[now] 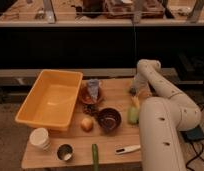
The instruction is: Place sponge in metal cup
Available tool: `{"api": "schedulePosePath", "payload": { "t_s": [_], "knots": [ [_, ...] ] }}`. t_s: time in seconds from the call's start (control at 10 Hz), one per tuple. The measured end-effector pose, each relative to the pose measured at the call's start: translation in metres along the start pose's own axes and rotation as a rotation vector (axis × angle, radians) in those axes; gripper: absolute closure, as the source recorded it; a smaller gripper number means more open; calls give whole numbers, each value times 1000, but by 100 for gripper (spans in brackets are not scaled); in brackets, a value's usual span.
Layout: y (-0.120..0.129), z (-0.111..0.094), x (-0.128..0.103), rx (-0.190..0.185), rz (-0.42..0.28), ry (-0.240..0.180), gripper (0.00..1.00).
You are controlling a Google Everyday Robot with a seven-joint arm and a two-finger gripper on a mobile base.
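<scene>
The tabletop (pixel 115 92) carries everything. The white arm (pixel 165 125) rises from 4 o'clock and bends over the edge at 2 o'clock. There the gripper (pixel 135 91) hangs low, just beside a yellow thing (pixel 136 102). I cannot tell if the jaws are apart or together.

The yellow bin (pixel 50 97) fills the 9 to 10 o'clock part. The dark bowl (pixel 109 120) stands near the centre.

The blue-grey pad that I take for the sponge (pixel 93 90) is at 12 o'clock. It seems to lean on a brown plate (pixel 86 97), well apart from the gripper. The metal cup (pixel 65 153) is at 7 o'clock, near the front edge, with the white container (pixel 40 138) close at its 10 o'clock.

In my judgement several things could go wrong:
- A leaning sponge may slide or fall flat if the jaws close on it, so they catch only a corner.
- The way from 12 to 7 o'clock passes the bowl and the bin wall, and a low carry could hit them.
- The cup mouth looks narrow for the pad, so it may sit across the rim or spring out.
- A push on the light cup could tip it or send it off the edge.
</scene>
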Motion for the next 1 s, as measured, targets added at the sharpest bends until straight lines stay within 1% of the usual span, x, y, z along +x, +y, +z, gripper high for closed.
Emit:
{"api": "schedulePosePath", "payload": {
  "t_s": [0.1,0.2,0.3,0.4,0.6,0.7,0.8,0.9,1.0],
  "knots": [
    [1,-13,-2,7,-10,28,100],
    [2,-27,-6,14,-20,45,100],
    [1,-49,-11,22,-33,64,100],
    [-5,-77,-23,37,-55,78,100],
    [-3,-115,-45,61,-86,87,100],
    [4,-131,-62,86,-98,64,100],
    [9,-142,-74,114,-111,24,100],
    [12,-147,-77,125,-115,11,100],
    [11,-148,-79,129,-119,5,100]
  ]
}}
